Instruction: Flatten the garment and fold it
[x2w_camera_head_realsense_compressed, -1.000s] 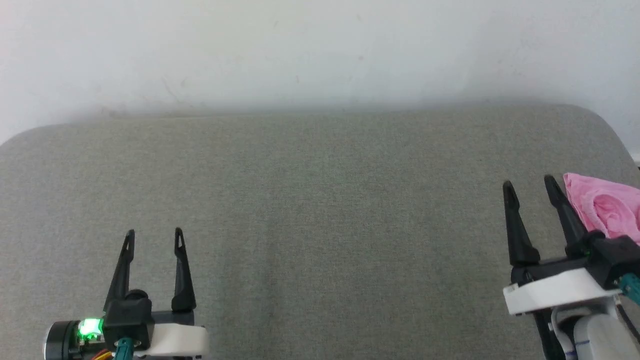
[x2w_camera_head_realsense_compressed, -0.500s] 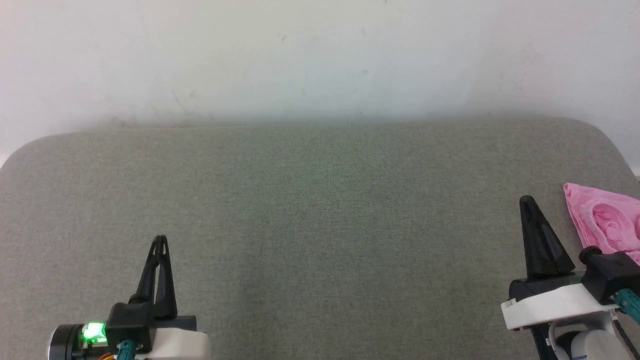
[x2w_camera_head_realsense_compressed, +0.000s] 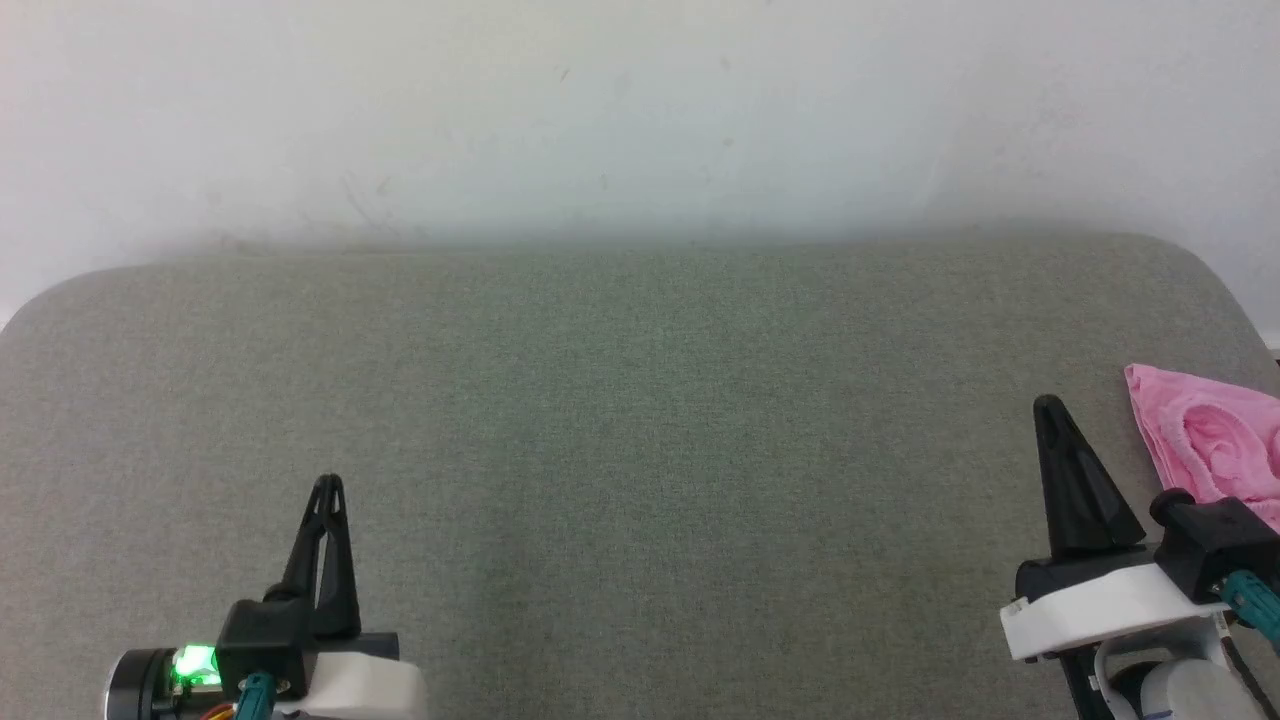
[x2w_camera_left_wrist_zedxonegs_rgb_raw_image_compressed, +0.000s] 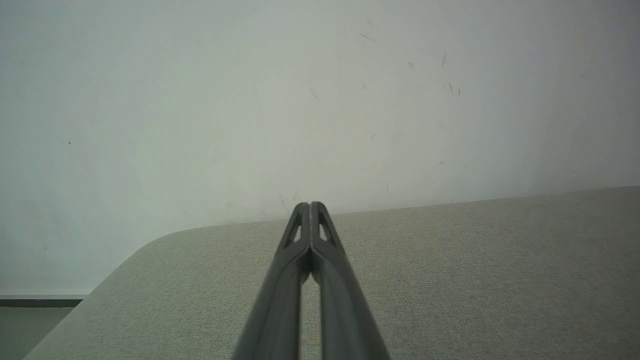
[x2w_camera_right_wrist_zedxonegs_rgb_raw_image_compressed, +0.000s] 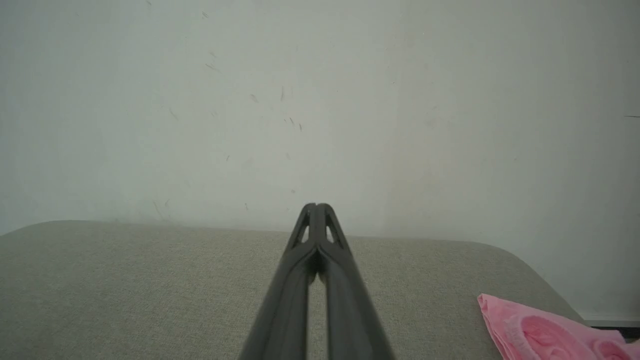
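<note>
Grey woven padded surface (x2w_camera_head_realsense_compressed: 640, 430), with a scuffed white wall (x2w_camera_head_realsense_compressed: 640, 110) behind it. The pink garment (x2w_camera_head_realsense_compressed: 1205, 440) lies bunched at the surface's right edge, just beside the right gripper (x2w_camera_head_realsense_compressed: 1047, 405). The left gripper (x2w_camera_head_realsense_compressed: 328, 485) is over its near-left part. Both point wallward, fingers pressed together, empty.

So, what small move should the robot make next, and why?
Probably open the right gripper and shift it right toward the pink garment: it is shut and empty, and the garment lies bunched beside it at the right edge of the grey cushion.
</note>
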